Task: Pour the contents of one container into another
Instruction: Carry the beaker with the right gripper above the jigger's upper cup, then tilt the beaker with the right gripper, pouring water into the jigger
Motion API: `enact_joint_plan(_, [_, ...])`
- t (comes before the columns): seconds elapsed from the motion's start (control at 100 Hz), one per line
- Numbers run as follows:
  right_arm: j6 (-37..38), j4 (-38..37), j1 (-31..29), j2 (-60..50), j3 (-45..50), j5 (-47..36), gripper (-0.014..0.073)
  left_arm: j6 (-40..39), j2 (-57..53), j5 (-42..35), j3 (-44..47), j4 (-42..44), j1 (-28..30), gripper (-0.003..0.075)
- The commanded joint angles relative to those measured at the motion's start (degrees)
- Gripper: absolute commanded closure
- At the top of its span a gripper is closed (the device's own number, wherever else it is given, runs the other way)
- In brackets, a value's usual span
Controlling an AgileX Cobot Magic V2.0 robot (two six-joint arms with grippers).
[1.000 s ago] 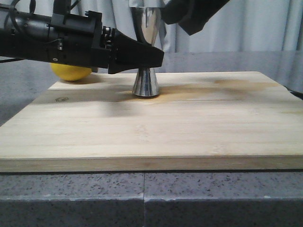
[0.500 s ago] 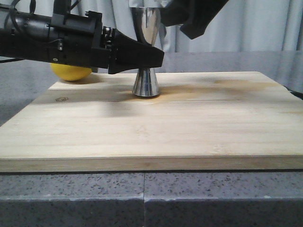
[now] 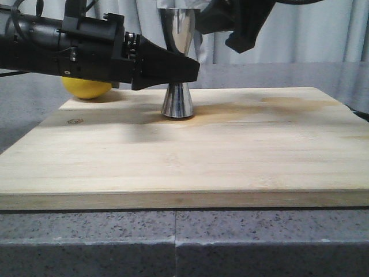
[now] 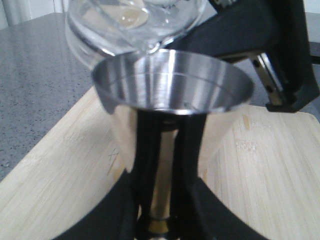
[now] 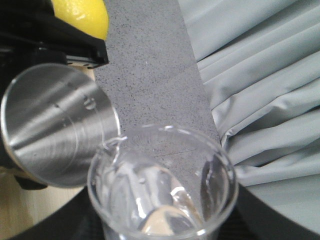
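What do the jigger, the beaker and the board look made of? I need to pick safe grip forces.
Jigger: polished metal, probably steel; it mirrors the fingers and shows a brushed sheen inside. Beaker: clear, likely glass, though clear plastic can't be excluded; the counter shows through its wall. Board: pale wood, perhaps bamboo, with a matte finish and lengthwise grain strips.

No readable text, brand or number is shown. A small dark stamp [image 3: 74, 121] is seen on the board [image 3: 230, 156], too small to be read. Faint lines inside the jigger [image 5: 55, 125] carry no legible figures.
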Motion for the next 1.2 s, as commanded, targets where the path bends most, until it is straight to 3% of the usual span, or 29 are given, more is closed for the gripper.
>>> enact_joint_plan(0.0, [0.2,-0.4,0.0,-1.9,-2.2,-0.1,0.0315,-0.2,-2.6,5.9,-1.6,-4.5,-0.4,0.0739])
enact_joint_plan(1.19, [0.1,-8.7,0.0,-1.9,-3.9,1.5,0.0315,-0.2,-2.6,5.9,-1.6,-4.5,-0.4,0.0739])
